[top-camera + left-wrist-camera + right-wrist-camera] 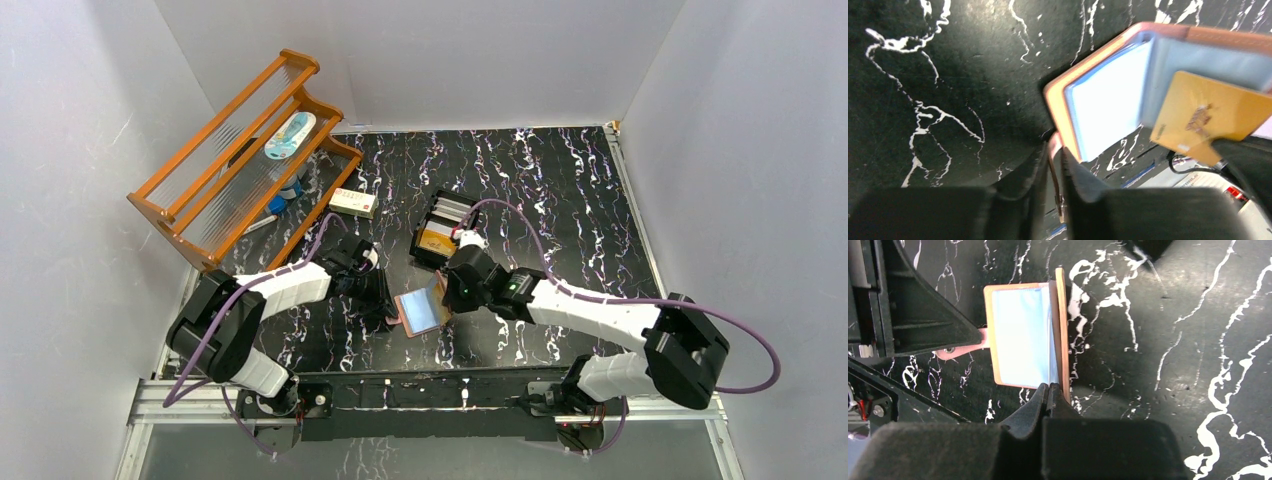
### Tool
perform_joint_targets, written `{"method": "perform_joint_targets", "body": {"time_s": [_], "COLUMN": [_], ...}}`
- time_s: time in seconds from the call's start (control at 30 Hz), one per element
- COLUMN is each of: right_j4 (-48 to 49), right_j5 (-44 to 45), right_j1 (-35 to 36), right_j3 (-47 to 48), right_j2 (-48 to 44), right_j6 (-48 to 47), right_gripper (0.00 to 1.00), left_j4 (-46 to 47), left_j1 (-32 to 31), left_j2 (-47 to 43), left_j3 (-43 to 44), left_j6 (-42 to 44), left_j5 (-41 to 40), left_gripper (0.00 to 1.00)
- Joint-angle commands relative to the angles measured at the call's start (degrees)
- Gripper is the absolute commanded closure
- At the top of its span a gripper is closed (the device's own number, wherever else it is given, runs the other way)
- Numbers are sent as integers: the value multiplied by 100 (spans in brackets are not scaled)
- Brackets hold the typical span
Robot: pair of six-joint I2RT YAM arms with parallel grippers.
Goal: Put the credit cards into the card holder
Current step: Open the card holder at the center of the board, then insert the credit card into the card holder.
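Left gripper [1055,167] jaws are pinched on the snap tab [1053,150], evidently to pin the holder [1055,97] open just beyond the fingertips. Right gripper [1048,390] jaws are pressed together on a gold card [1208,117], its edge toward the clear sleeves [1108,107], presumably for insertion; not yet seated. Card print is blurred and unreadable. Other cards [437,240] sit in the tray [418,250], well beyond both jaws.

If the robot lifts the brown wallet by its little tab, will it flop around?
Probably a bit. The holder is open like a book, so it would likely fold and swing. The tab in the left gripper looks thin and bendy. Its shiny sleeves may be slippery.
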Motion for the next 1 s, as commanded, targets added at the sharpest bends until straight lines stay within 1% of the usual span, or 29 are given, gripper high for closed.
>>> {"method": "perform_joint_targets", "body": {"time_s": [0.0,0.03,0.07,0.3,0.4,0.5,0.63,0.77,0.87,0.93,0.97], "right_j4": [331,349,363,774,1008,1204,1217,958,878,885,883], "right_j5": [-542,-571,-593,-1188,-1400,-1514,-1511,-1297,-1202,-1180,-1173], "right_j1": [-470,-515,-519,-666,-679,-678,-682,-687,-688,-689,-692], "right_j3": [-422,-467,-542,-1233,-1546,-1787,-1950,-1950,-1929,-1974,-2000], "right_j2": [-316,-375,-450,-894,-1113,-1382,-1809,-2117,-2205,-2065,-1970], "right_j6": [-19,1,11,231,427,619,786,800,798,798,798], "right_gripper": [100,100,100,100,100,100,100,100,100,100,100], "left_j4": [-328,-323,-309,-302,-342,-464,-595,-1005,-1369,-1637,-1619], "left_j1": [-34,-28,-33,-151,-285,-446,-569,-610,-697,-888,-901], "left_j2": [98,104,97,-152,-123,-2,82,177,275,430,447], "left_j3": [187,180,168,90,71,98,167,407,654,948,998], "left_j6": [315,382,468,881,1019,1142,1242,1455,1695,1949,2000], "left_j5": [37,141,274,950,1103,1069,954,682,458,220,255], "left_gripper": [95,99,100,100,100,100,100,100,100,100,100]}}
